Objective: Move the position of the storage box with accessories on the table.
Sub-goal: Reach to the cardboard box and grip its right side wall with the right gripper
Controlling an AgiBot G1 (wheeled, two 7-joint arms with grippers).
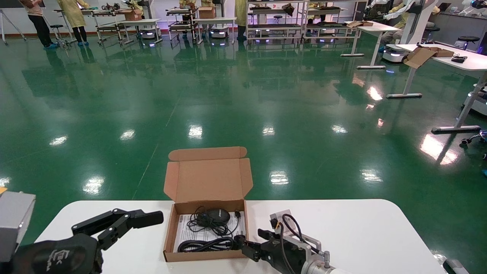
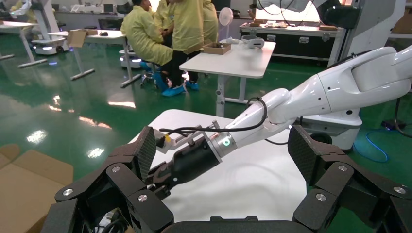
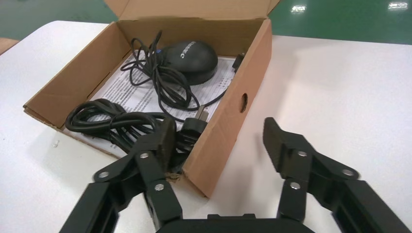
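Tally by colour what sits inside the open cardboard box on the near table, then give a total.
Black: 2, the black corded computer mouse and the thick black coiled cable.
White: 1, the white printed paper sheet lying under both.
Total: 3 things in the shallow brown corrugated cardboard box, whose near corner sits between the open fingers of the right gripper.

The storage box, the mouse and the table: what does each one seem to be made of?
The storage box: brown corrugated cardboard, matte; the cut edges look raw and fibrous. The mouse: probably black plastic, smooth, with a slight sheen and printed lettering. The table: smooth white top, perhaps laminate or painted board; its material cannot be told for sure.
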